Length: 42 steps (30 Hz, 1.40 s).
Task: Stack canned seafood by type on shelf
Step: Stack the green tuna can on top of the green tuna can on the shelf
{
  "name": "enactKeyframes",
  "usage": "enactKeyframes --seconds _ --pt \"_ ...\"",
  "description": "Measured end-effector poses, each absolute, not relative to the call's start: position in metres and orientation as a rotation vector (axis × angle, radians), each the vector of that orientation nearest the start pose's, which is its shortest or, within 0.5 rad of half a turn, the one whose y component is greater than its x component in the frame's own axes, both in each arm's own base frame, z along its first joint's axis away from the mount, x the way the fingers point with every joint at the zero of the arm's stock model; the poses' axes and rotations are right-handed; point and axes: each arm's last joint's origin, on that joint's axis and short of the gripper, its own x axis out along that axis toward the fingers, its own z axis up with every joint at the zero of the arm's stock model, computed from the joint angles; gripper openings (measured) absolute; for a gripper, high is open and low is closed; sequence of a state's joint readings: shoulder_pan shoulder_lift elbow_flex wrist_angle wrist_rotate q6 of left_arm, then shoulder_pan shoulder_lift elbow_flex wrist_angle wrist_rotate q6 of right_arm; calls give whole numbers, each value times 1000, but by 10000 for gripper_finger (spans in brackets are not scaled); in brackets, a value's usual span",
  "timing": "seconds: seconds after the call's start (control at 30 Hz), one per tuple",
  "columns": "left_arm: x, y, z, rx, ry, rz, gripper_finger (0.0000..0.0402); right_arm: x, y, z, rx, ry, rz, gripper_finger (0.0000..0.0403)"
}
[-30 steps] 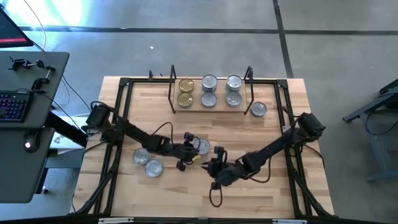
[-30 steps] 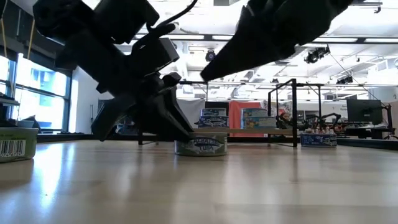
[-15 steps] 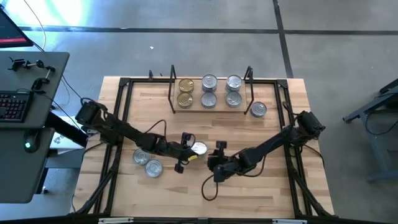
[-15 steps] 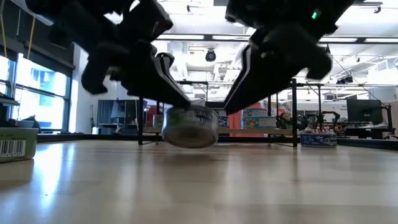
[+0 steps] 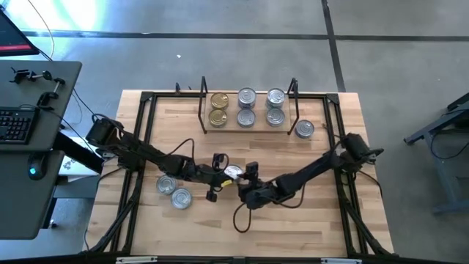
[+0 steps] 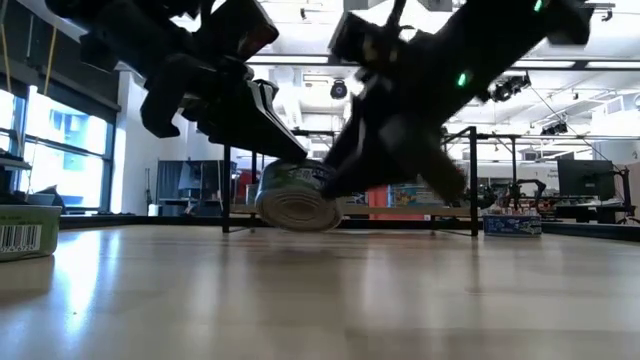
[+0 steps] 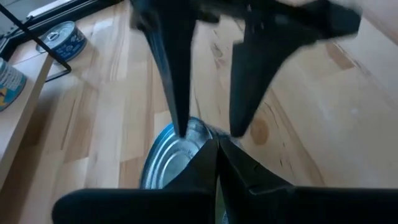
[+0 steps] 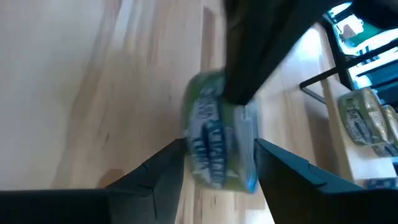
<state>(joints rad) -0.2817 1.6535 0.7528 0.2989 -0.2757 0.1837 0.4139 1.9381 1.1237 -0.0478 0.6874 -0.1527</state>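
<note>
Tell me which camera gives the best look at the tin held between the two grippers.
The low view: the tin hangs tilted above the table, side and end both showing. The right wrist view shows its green label blurred, the left wrist view only a lid, the high view a small disc.

We see a light wooden table ringed by a black tube frame on a grey concrete floor. To its left stands a dark desk with a keyboard on it. Across the room, we make out windows and ceiling lights.

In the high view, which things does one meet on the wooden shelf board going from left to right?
Two gold-lid tins → two silver-lid tins → two more silver-lid tins, then a single tin on the table past the shelf end.
</note>
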Motion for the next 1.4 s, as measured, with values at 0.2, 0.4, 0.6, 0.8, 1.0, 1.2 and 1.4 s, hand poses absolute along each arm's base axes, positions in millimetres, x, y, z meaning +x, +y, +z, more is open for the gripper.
enactKeyframes --seconds 0.2,0.4,0.6,0.8,1.0,1.2,1.4 --pt "310 -81 158 343 573 -56 0 373 133 127 -630 724 -225 185" --pt "310 -81 160 342 562 -50 1 375 131 126 -627 706 -260 156" --pt "304 -82 163 378 613 0 1 376 130 127 -564 702 -257 122" --pt "263 -78 172 376 799 205 1 376 124 154 -566 691 -300 122" --pt "221 -75 161 276 607 272 0 400 75 208 -667 674 -449 122" --pt "190 -60 153 254 414 316 0 421 -19 232 -762 719 -442 122" --pt "173 -36 159 291 273 447 0 416 -119 243 -751 616 -415 122"
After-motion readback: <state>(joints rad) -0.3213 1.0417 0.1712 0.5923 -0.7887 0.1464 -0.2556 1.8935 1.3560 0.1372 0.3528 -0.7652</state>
